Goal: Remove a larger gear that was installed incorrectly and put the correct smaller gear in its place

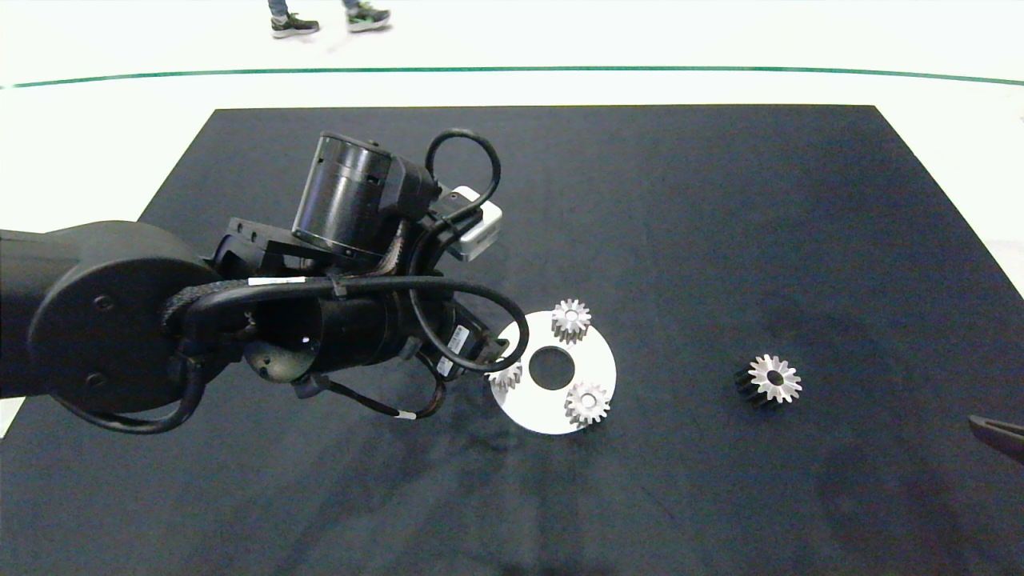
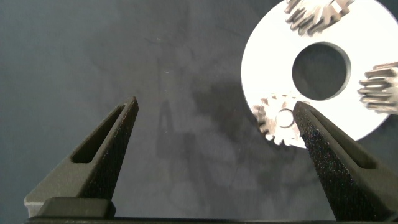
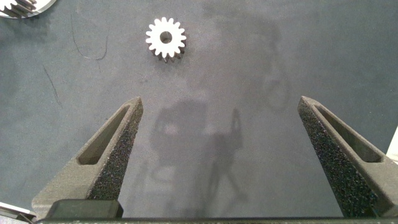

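- larger gear (image 1: pixel 769 379) lies alone on the black mat (image 1: pixel 720 200), well right of the white disc (image 1: pixel 552 416); silver star-toothed face up, dark flanks showing; also seen in right wrist view (image 3: pixel 165 38), nothing touching it
- smaller gear (image 1: pixel 506 376) sits on the disc's left edge, partly hidden by the left arm's cable in head view; in left wrist view (image 2: pixel 278 118) it is on the disc rim, just beside the inner face of one finger (image 2: pixel 329 149); contact can't be told
- two other small gears on the disc: one at its far edge (image 1: pixel 571 319), one at its near-right edge (image 1: pixel 586 402); disc has a round centre hole
- left gripper (image 2: pixel 214 134) hangs low over the mat at the disc's left side, jaws spread wide, nothing between them
- right gripper (image 3: pixel 221 134) sits over bare mat, near the larger gear but apart from it, jaws wide apart and empty; only its tip (image 1: pixel 998 436) shows at head view's right edge
- a person's shoes (image 1: pixel 330 20) on the floor beyond the table
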Action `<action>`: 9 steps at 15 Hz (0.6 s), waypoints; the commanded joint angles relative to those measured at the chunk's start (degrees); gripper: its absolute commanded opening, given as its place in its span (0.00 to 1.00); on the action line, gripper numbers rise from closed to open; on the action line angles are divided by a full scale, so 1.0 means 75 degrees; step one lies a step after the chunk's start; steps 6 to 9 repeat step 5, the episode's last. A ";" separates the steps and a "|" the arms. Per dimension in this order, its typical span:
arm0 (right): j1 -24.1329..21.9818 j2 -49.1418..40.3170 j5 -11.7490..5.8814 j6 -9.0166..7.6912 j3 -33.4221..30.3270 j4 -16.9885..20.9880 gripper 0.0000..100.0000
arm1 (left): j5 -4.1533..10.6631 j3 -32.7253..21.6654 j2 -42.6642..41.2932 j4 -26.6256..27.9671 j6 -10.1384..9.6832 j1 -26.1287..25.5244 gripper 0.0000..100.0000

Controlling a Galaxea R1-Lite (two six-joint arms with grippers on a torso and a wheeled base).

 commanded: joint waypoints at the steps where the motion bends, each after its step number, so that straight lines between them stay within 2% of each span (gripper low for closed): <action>1: -0.0083 -0.0121 -0.0012 -0.0013 0.0016 0.0023 1.00 | 0.0022 0.0234 -0.0782 0.0484 -0.0105 -0.0020 1.00; 2: -0.0200 -0.0133 -0.0012 -0.0013 0.0051 0.0023 1.00 | 0.0022 0.0387 -0.1075 0.0742 -0.0292 -0.0090 1.00; 3: -0.0247 -0.0133 0.0000 -0.0013 0.0075 0.0023 1.00 | 0.0022 0.0469 -0.1227 0.0824 -0.0362 -0.0137 1.00; 4: -0.0493 -0.0133 0.0000 0.0022 0.0204 0.0023 1.00 | 0.0022 0.0902 -0.1790 0.0929 -0.0421 -0.0219 1.00; 5: -0.0645 -0.0133 -0.0012 0.0128 0.0251 0.0023 1.00 | 0.0022 0.1195 -0.2118 0.0941 -0.0491 -0.0195 1.00; 9: -0.0645 -0.0133 -0.0012 0.0128 0.0251 0.0023 1.00 | 0.0022 0.1195 -0.2118 0.0941 -0.0491 -0.0195 1.00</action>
